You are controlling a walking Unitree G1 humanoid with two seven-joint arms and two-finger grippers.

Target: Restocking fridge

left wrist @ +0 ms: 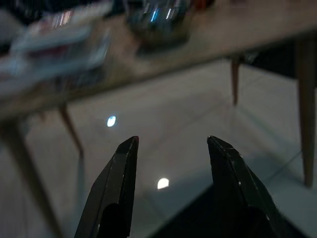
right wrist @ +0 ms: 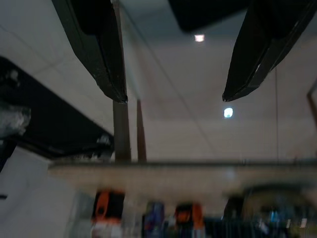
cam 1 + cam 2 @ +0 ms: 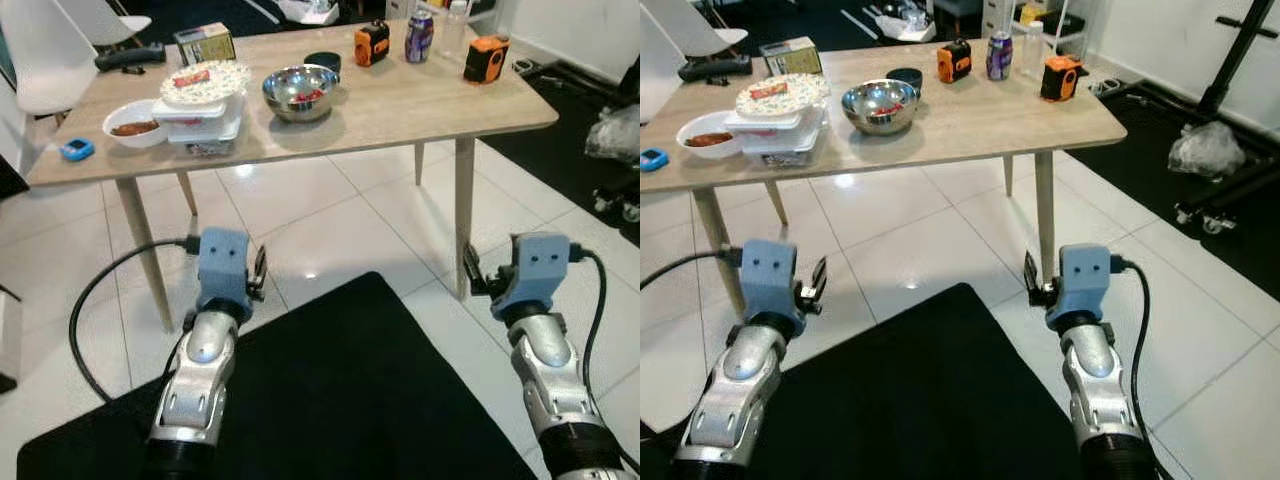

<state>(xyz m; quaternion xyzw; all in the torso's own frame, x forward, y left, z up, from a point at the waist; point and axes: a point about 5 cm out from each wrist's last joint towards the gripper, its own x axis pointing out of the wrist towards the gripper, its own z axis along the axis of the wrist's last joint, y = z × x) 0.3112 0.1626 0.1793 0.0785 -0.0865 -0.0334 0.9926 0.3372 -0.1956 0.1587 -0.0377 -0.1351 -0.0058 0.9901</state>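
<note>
Ahead, wooden table [image 3: 420, 110] carrying steel bowl [image 3: 300, 92], stacked food containers [image 3: 205, 125], purple can [image 3: 419, 37]. Left claw [image 1: 171, 148] and right claw [image 2: 173, 94] spread, empty, just above table height. Wrist views blurred.

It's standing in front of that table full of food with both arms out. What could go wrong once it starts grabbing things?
The patterned paper plate sits atop stacked clear plastic containers; lifting that pile might tip it. The purple drink can stands close between two orange tape measures, so a pincer could knock a neighbour. Both the left pincer and right pincer hang open in front of the wooden table, just above its height; dipping carelessly could strike its edge.
</note>
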